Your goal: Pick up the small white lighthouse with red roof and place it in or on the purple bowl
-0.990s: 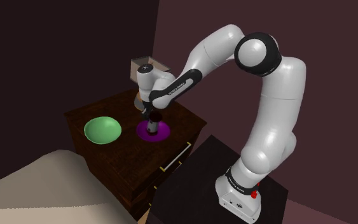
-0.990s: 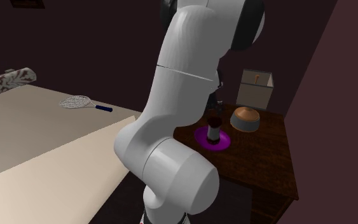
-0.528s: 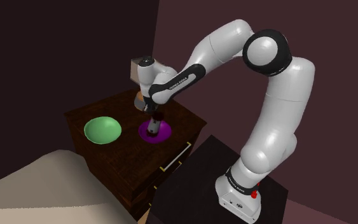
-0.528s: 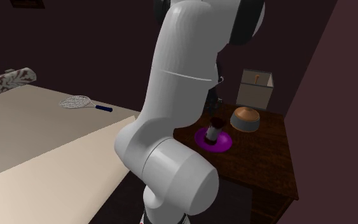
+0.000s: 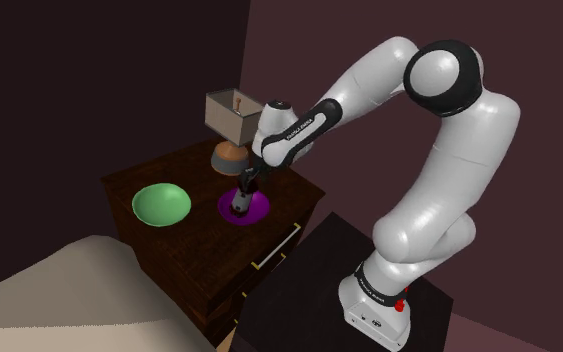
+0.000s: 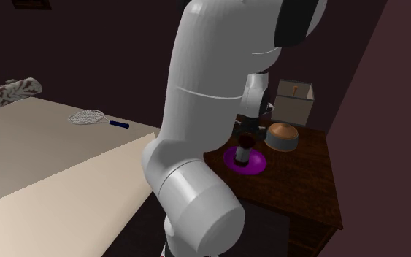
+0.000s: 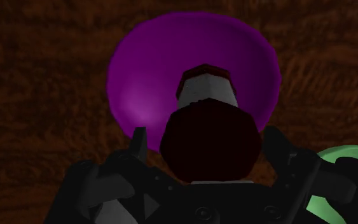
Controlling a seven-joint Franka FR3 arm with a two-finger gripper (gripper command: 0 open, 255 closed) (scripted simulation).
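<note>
Right now you have the black gripper [image 5: 248, 186] poised just above the lighthouse [image 5: 240, 201], which stands inside the purple bowl [image 5: 259, 210] on the dark wooden nightstand [image 5: 189, 172]. Look along the wrist view and you will see the 2 fingers [image 7: 138, 141] spread apart, 1 on each side of the dark red roof [image 7: 210, 145]. A clear strip of bowl and wood shows between 1 finger and the roof. The other finger sits very close to it, and you cannot tell whether it touches. Nothing is clasped between them. Below the roof, the lighthouse's body is pale grey-white, and its foot rests near the middle of the bowl's purple hollow. From the second exterior view the lighthouse [image 6: 244, 152] looks roughly upright in the purple bowl [image 6: 258, 165], just right of the large white arm [image 6: 204, 131]. A green bowl [image 5: 162, 204] sits on the same nightstand, towards the shoulder view's left and apart from the purple one. Behind the purple bowl, nearer the wall, stands a lamp [image 5: 231, 112] with a boxy beige shade and a round brown base. A pale bed [image 5: 79, 290] fills the shoulder view's lower left, and in the second exterior view a racket [image 6: 91, 116] with a blue handle lies on it. You can see the arm rising from its black stand [image 5: 299, 290].
</note>
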